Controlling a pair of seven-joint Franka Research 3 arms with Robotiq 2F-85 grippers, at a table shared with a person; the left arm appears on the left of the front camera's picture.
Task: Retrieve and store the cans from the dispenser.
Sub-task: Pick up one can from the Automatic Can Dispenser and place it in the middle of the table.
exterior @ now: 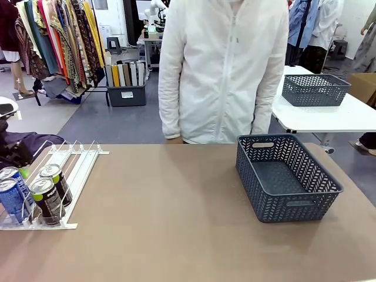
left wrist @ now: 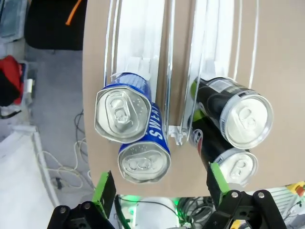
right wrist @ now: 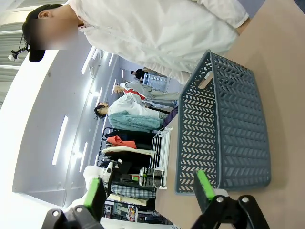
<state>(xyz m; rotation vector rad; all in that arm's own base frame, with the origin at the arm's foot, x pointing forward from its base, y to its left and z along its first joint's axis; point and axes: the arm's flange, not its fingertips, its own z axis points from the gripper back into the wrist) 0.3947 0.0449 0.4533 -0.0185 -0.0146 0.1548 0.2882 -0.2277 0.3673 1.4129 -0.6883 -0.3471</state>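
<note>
Four cans are sitting at the low end of the white dispenser (exterior: 70, 158), which is lying at the robot's left on the brown counter (exterior: 170, 229). Two blue cans (exterior: 12, 197) are resting one behind the other in an outer lane. Two black cans (exterior: 50, 191) with green tops are lining up the same way in the lane beside them, and the front can of each pair is pressing against the curved stops.

From above, the left gripper (left wrist: 159, 181) is hovering over the cans with its green-padded fingers (left wrist: 105, 186) spread wide and holding nothing. Below it, the silver tops of the blue pair (left wrist: 125, 114) and the black pair (left wrist: 240, 114) are facing up, with a wire rail running between the two lanes.

Well apart, towards the robot's right, a dark grey mesh basket (exterior: 288, 205) is standing on the counter with its floor bare. The right gripper (right wrist: 148, 183) is looking at the side of that basket (right wrist: 238, 119), its fingers likewise standing wide apart and gripping nothing.

A person in a white zipped jacket (exterior: 223, 70) is standing at the far edge of the counter, arms hanging down.
</note>
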